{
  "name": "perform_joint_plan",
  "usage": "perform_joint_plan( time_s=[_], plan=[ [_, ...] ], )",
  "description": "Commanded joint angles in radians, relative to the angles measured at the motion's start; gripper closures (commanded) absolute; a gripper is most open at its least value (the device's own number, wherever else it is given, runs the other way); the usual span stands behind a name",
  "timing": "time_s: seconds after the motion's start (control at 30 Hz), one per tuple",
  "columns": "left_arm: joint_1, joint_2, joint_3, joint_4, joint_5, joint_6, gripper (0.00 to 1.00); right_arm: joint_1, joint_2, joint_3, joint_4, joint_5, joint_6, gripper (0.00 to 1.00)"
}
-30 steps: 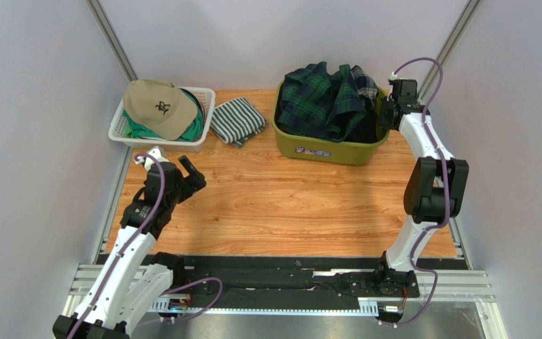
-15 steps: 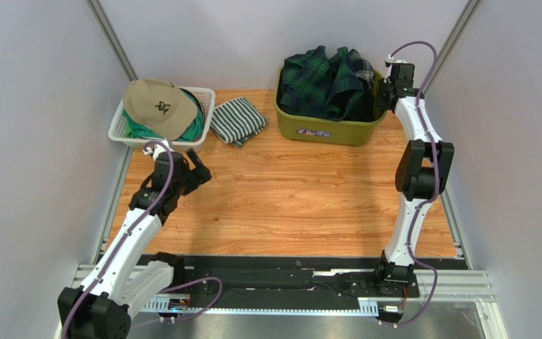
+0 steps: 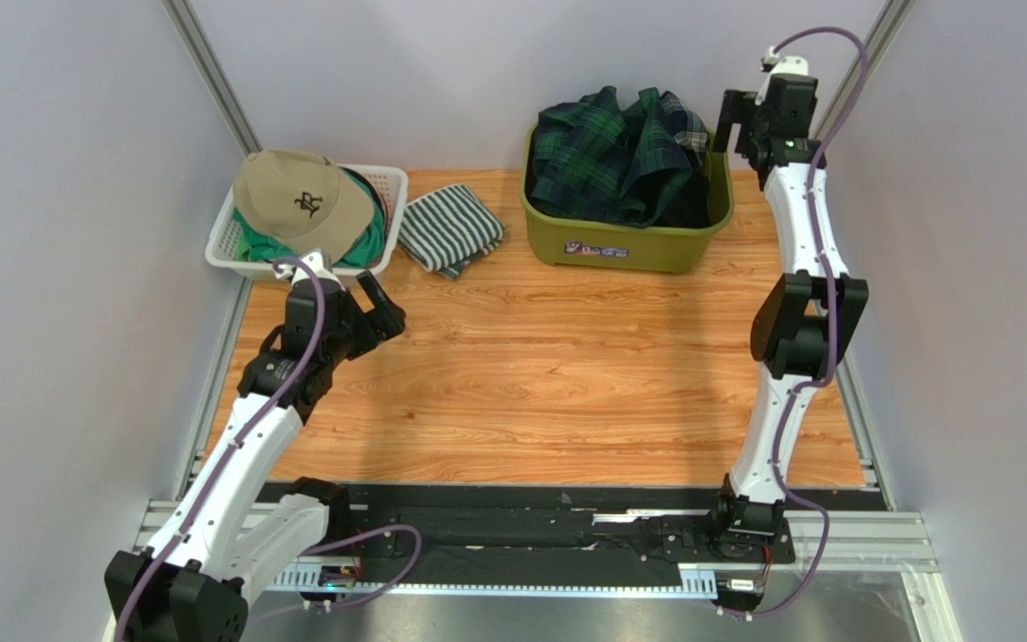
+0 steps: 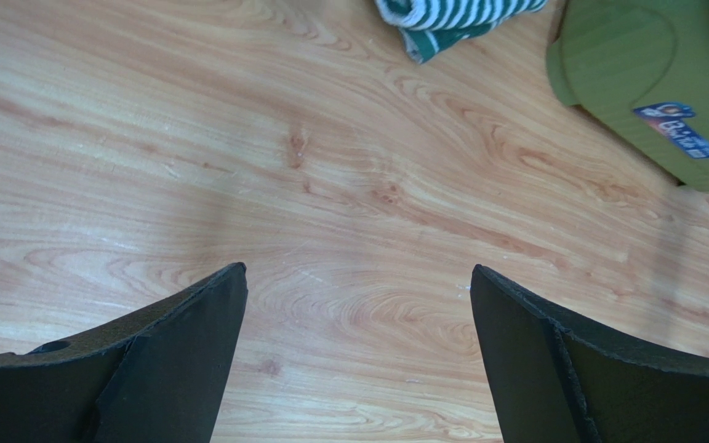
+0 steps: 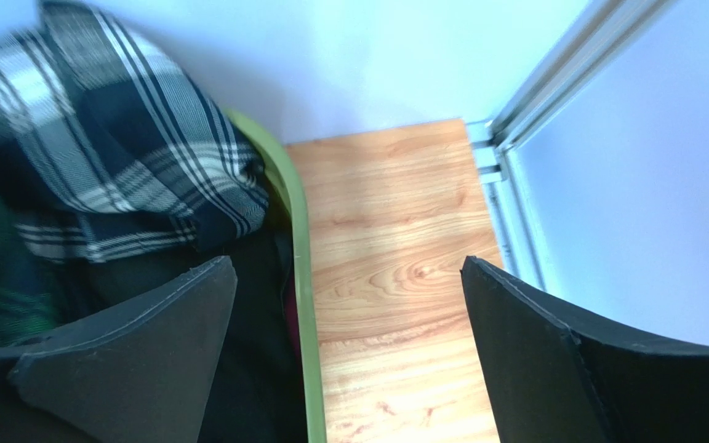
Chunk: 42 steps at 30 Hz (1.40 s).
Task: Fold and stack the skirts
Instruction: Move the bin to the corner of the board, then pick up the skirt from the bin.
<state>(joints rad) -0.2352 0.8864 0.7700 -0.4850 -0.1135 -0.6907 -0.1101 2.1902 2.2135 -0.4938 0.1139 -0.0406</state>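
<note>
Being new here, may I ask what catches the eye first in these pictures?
A heap of plaid skirts overflows the green tub at the back right. The right gripper hovers open over its right rim; a tan cap tops the white basket back left.

Your skirts (image 3: 613, 161) sit heaped in the green bin (image 3: 619, 249); right gripper (image 3: 728, 129) at its right rim, left gripper (image 3: 380, 309) well to its left.

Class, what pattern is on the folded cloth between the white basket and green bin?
The folded cloth has green-and-white stripes, clearest in the top external view.
</note>
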Motion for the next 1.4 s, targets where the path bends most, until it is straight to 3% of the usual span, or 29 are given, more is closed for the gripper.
perform_joint_plan(
  time_s=[0.0,0.1,0.23,0.43,0.57,0.67,0.7,0.77,0.8,1.03,1.37],
  plan=[
    [-0.001,-0.061,0.051,0.003,0.009,0.04,0.01,-0.007,-0.206,-0.018,0.014,0.008,0.131,0.01],
    [-0.001,-0.072,0.045,-0.006,0.002,0.034,0.01,-0.005,-0.317,-0.099,-0.005,-0.219,0.271,0.01],
    [-0.001,-0.067,0.038,-0.021,0.017,0.04,0.01,0.019,-0.348,-0.15,-0.038,-0.436,0.409,0.01],
    [-0.001,-0.055,0.032,-0.029,0.015,0.053,0.01,0.168,-0.22,-0.062,-0.175,-0.315,0.326,0.01],
    [-0.001,-0.056,0.022,-0.033,0.0,0.056,0.01,0.184,-0.126,-0.018,-0.219,-0.272,0.349,0.06],
    [-0.001,-0.061,0.008,-0.03,0.024,0.076,0.01,0.182,-0.081,-0.002,-0.2,-0.341,0.357,0.28],
    [-0.001,-0.063,0.005,-0.032,0.026,0.076,0.01,0.184,-0.075,0.017,-0.189,-0.368,0.361,0.58],
    [-0.001,-0.066,0.002,-0.036,0.032,0.077,0.01,0.187,-0.075,0.058,-0.181,-0.407,0.36,0.79],
    [-0.001,-0.073,0.0,-0.038,0.031,0.074,0.01,0.19,-0.078,0.101,-0.169,-0.448,0.369,1.0],
    [-0.001,-0.141,-0.035,-0.004,0.096,0.051,0.01,0.219,-0.329,0.041,0.107,-0.582,0.426,1.0],
    [-0.001,-0.233,-0.067,-0.01,0.153,0.025,0.01,0.458,-0.616,0.08,0.124,-0.612,0.373,1.0]
  ],
)
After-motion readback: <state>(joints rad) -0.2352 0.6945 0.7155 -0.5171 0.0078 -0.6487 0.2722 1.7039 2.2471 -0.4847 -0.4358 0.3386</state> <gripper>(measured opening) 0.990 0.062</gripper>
